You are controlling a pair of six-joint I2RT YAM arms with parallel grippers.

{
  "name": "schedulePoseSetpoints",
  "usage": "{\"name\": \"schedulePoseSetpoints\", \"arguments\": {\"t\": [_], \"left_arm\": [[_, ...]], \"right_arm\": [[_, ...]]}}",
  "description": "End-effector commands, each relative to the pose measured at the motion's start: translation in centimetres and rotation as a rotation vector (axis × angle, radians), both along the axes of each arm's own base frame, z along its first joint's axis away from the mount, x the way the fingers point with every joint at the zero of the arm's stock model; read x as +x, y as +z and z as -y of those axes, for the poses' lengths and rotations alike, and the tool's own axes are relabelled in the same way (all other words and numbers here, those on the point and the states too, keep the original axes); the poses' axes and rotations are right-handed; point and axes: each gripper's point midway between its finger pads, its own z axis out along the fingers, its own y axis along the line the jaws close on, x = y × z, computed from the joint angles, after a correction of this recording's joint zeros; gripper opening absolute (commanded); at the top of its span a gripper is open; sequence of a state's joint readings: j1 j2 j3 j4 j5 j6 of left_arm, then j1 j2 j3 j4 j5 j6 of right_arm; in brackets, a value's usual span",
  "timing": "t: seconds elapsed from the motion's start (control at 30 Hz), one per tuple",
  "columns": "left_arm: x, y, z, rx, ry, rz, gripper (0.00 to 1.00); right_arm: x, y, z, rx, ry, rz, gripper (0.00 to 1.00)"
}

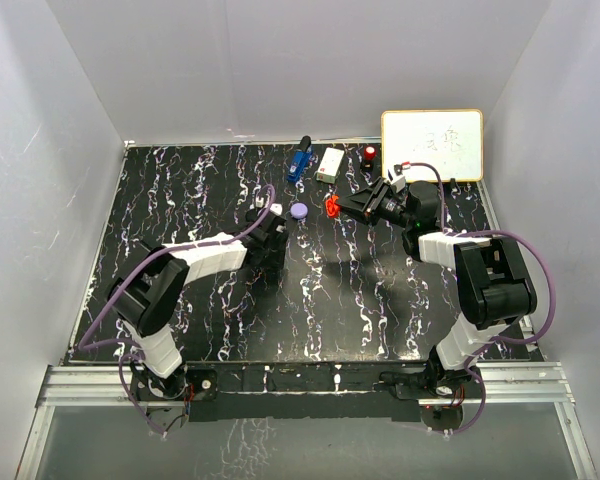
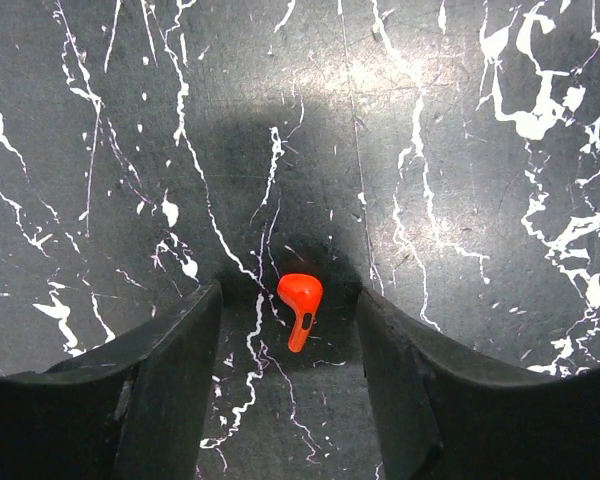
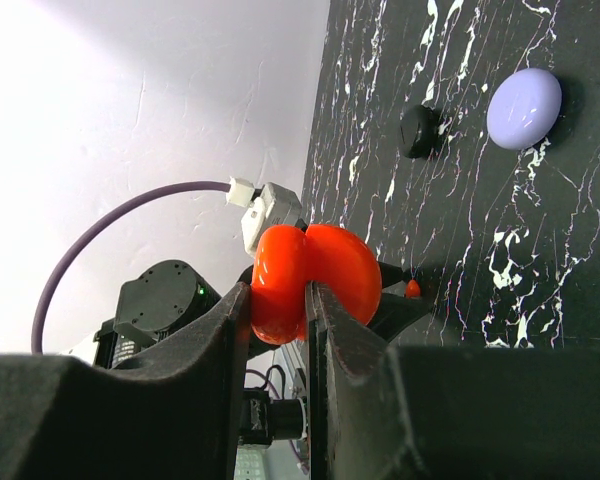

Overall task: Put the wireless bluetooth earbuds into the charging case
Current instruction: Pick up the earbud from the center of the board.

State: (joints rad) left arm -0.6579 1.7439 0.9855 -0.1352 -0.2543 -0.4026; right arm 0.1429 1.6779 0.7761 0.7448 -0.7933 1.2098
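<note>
1. left gripper (image 2: 290, 290): jaws apart and low over the worktop (image 2: 460, 150), one on each side of the red earbud (image 2: 300, 300), neither touching it.
2. the earbud lies flat near the worktop's middle, a little toward the far edge. it sits slightly off-centre in the gap, so one jaw would likely reach it first and turn or push it.
3. it is tiny and smooth. a close that is too high or skewed could squirt it out, and a pad dragging on the worktop could flick it away.
4. right gripper (image 3: 278, 300): clamped on the red case (image 3: 320, 265), held off the worktop toward the far edge, right of middle. the pinch looks to be across one of its two lobes, so pressing a bud in could twist the case or make it slip.
5. a purple puck (image 3: 525, 107) and a black puck-like object lie between the arms. a careless carry could knock either.
</note>
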Motion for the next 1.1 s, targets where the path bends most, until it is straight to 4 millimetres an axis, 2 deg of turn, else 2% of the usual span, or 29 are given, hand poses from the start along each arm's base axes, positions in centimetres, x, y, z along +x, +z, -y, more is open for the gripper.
{"name": "schedulePoseSetpoints", "arguments": {"t": [0.0, 0.27, 0.53, 0.67, 0.8, 0.97, 1.07], "left_arm": [[-0.7, -1.2, -1.0, 0.084, 0.01, -0.037, 0.51], [-0.8, -1.3, -1.1, 0.099, 0.011, -0.038, 0.39], [-1.1, -1.6, -1.3, 0.108, 0.012, -0.056, 0.34], [-1.4, -1.8, -1.4, 0.109, 0.012, -0.065, 0.25], [-1.6, -1.9, -1.5, 0.108, 0.013, -0.069, 0.23], [-1.5, -1.8, -1.4, 0.104, 0.008, -0.064, 0.11], [-0.8, -0.9, -0.9, 0.087, 0.002, -0.033, 0.04]], "right_arm": [[0.2, 2.7, 0.0, 0.019, 0.01, 0.109, 0.0], [0.3, 2.7, -0.1, 0.019, 0.01, 0.108, 0.0], [0.4, 2.9, -0.1, 0.02, 0.011, 0.113, 0.0], [0.4, 2.8, -0.1, 0.02, 0.01, 0.11, 0.0], [0.3, 2.8, -0.1, 0.019, 0.009, 0.113, 0.0], [0.2, 2.7, -0.1, 0.019, 0.009, 0.109, 0.0], [0.2, 2.6, -0.1, 0.017, 0.009, 0.107, 0.0]]}}
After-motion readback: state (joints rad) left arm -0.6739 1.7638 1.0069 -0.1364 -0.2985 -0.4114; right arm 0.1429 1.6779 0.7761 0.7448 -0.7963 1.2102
